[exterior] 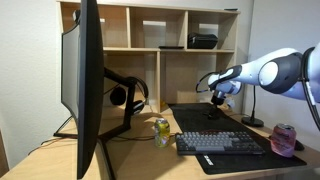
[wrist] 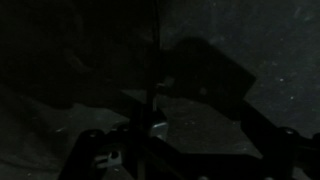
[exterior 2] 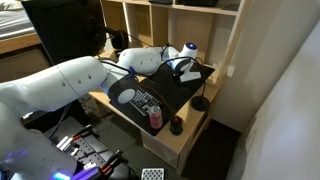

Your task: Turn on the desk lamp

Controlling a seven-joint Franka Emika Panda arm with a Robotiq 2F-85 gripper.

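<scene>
The desk lamp has a round flat black base (exterior: 252, 122) at the back right of the desk, and a thin stem that rises and curves left behind my arm. It also shows in an exterior view (exterior 2: 200, 103) at the desk's corner. My gripper (exterior: 217, 97) hangs fingers-down over the black desk mat, to the left of the lamp base and under the curved stem. In an exterior view the gripper (exterior 2: 186, 70) sits close to the lamp's upper end. The wrist view is almost black. The fingers are open.
A large monitor (exterior: 88, 85) fills the left. Black headphones (exterior: 128, 95) hang on an angled stand. A keyboard (exterior: 220, 143) lies on the mat, a pink can (exterior: 283, 139) at the right, a small yellow-green container (exterior: 161, 130) near the middle. Wooden shelves (exterior: 160, 50) stand behind.
</scene>
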